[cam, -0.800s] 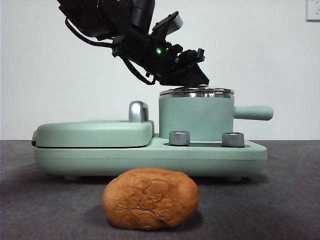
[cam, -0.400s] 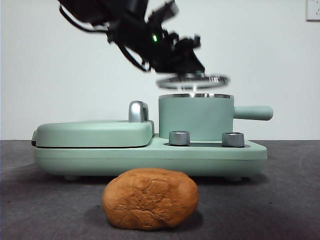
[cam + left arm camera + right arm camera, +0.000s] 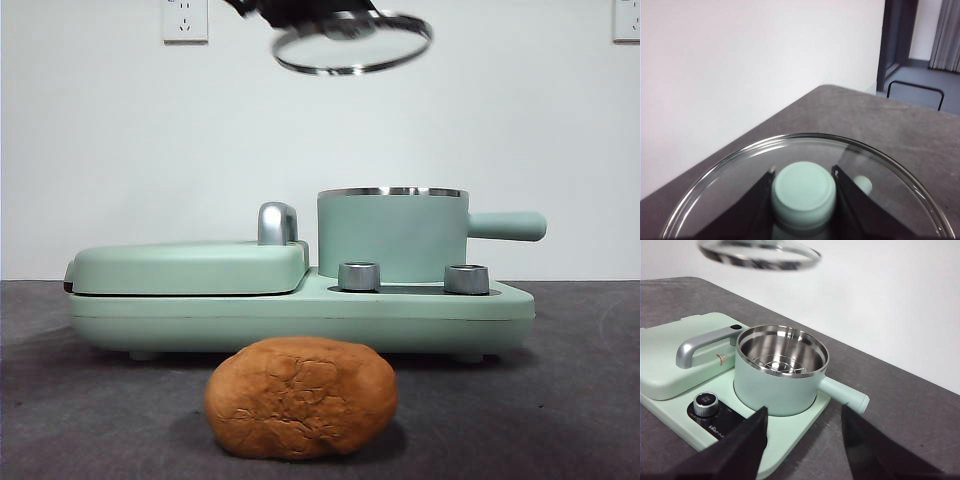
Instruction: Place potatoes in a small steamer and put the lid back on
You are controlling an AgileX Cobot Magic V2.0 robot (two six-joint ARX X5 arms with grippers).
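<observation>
Lid held aloft above the open steamer, potato on the table in front.

The left gripper (image 3: pixel 803 172) has its two black jaws closed on the mint-green knob (image 3: pixel 803 192) of the lid (image 3: pixel 352 42), which hangs tilted high over the small steamer (image 3: pixel 392 235), well clear of its steel rim. The steamer stands uncovered on the green cooker base (image 3: pixel 420 305), its straight handle (image 3: pixel 507 225) pointing sideways; the right wrist view shows a wire rack (image 3: pixel 781 365) inside its steel bowl. The potato (image 3: pixel 301 397), orange-brown and cracked, lies on the dark table (image 3: pixel 560 400) just in front of the base, apart from both grippers. The right gripper (image 3: pixel 802 417) hovers near the steamer, jaws spread apart and holding nothing. Beside the steamer sits the closed grill plate (image 3: pixel 188 267) with its steel handle (image 3: pixel 277 222).
</observation>
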